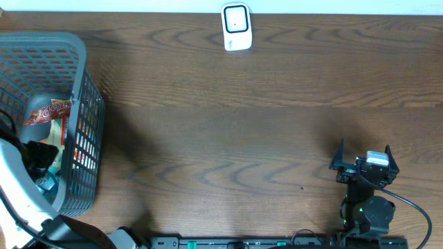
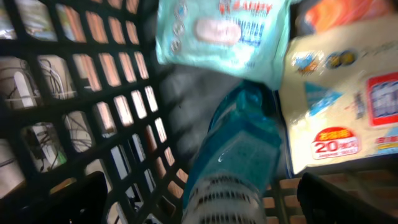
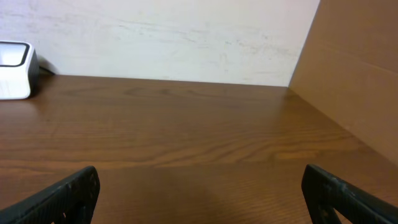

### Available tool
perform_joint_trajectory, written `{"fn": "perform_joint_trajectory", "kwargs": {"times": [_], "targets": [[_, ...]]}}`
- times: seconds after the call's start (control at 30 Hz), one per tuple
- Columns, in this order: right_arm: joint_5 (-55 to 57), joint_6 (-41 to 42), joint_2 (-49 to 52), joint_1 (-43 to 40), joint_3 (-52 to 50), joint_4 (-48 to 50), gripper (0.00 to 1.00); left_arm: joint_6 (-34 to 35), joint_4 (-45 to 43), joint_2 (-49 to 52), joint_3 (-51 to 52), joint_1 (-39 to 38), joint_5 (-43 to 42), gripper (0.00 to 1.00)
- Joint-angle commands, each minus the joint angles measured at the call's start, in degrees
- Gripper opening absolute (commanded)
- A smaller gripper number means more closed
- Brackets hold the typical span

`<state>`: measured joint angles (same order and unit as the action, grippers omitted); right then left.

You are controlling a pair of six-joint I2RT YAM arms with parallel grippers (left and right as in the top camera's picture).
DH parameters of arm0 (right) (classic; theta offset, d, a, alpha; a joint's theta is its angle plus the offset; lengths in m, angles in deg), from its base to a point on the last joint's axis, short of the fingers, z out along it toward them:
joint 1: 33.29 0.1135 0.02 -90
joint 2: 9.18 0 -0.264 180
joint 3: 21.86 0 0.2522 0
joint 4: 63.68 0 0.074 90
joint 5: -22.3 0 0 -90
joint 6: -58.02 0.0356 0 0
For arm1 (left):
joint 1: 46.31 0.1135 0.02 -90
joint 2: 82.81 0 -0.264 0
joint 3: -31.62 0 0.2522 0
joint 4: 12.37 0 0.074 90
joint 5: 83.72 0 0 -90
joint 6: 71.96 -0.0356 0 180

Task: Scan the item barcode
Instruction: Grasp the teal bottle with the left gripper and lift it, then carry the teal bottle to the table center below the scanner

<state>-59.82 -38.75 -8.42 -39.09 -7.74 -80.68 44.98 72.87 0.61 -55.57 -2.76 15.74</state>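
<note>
Table's (image 1: 242, 138) basket (image 1: 86, 104) holds the left claw (image 2: 199, 199) amid blurred packets (image 2: 348, 106).

Matte black right arm (image 1: 370, 207) with black two-finger right gripper (image 1: 365, 146), silver wrist block (image 1: 377, 159), green LEDs (image 1: 360, 209), looping black cable (image 1: 415, 206) — left arm (image 1: 21, 183) has a glossy white shell over black joints.

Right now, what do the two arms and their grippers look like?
The right arm is black, with small green lights, a black cable looping beside it, and a grey block behind the right gripper. The left arm is mostly white, with black parts. The left gripper, like the right one, has two black fingers.
</note>
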Motion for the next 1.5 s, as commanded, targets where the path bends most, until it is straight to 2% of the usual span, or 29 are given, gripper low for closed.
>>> {"fn": "perform_joint_trajectory", "kwargs": {"times": [0.0, 0.13, 0.17, 0.3, 0.37, 0.43, 0.5, 0.57, 0.9, 1.27, 1.47], "targets": [[-0.1, -0.6, -0.1, 0.3, 0.0, -0.2, 0.99, -1.3, -1.6, -0.3, 2.7, 0.2, -3.7, 0.98], [-0.1, -0.6, -0.1, 0.3, 0.0, -0.2, 0.99, -1.4, -4.5, -0.3, 5.4, 0.2, -5.5, 0.99], [-0.1, -0.6, -0.1, 0.3, 0.0, -0.2, 0.99, -1.4, -5.5, -0.3, 6.4, 0.2, -5.6, 0.96], [-0.1, -0.6, -0.1, 0.3, 0.0, -0.2, 0.99, -1.3, -7.8, -0.3, 8.9, 0.2, -5.9, 0.81], [-0.1, -0.6, -0.1, 0.3, 0.0, -0.2, 0.99, -1.2, -8.7, -0.3, 10.4, 0.2, -6.1, 0.65], [-0.1, -0.6, -0.1, 0.3, 0.0, -0.2, 0.99, -1.2, -8.9, -0.3, 11.0, 0.2, -6.0, 0.53], [-0.1, -0.6, -0.1, 0.3, 0.0, -0.2, 0.99, -1.2, -9.0, -0.4, 11.0, 0.2, -6.1, 0.46], [-0.1, -0.6, -0.1, 0.3, 0.0, -0.2, 0.99, -1.2, -9.5, -0.5, 11.0, 0.2, -6.1, 0.42], [-0.1, -0.6, -0.1, 0.3, 0.0, -0.2, 0.99, -1.2, -9.7, -3.9, 8.7, 0.2, -6.1, 0.42], [-0.1, -0.6, -0.1, 0.3, 0.0, -0.2, 0.99, -1.1, -9.6, -14.4, 0.3, 0.2, -6.1, 0.42], [-0.1, -0.6, -0.1, 0.3, 0.0, -0.2, 0.99, 1.9, -10.0, -20.4, -5.2, 0.2, -7.1, 0.42]]}}
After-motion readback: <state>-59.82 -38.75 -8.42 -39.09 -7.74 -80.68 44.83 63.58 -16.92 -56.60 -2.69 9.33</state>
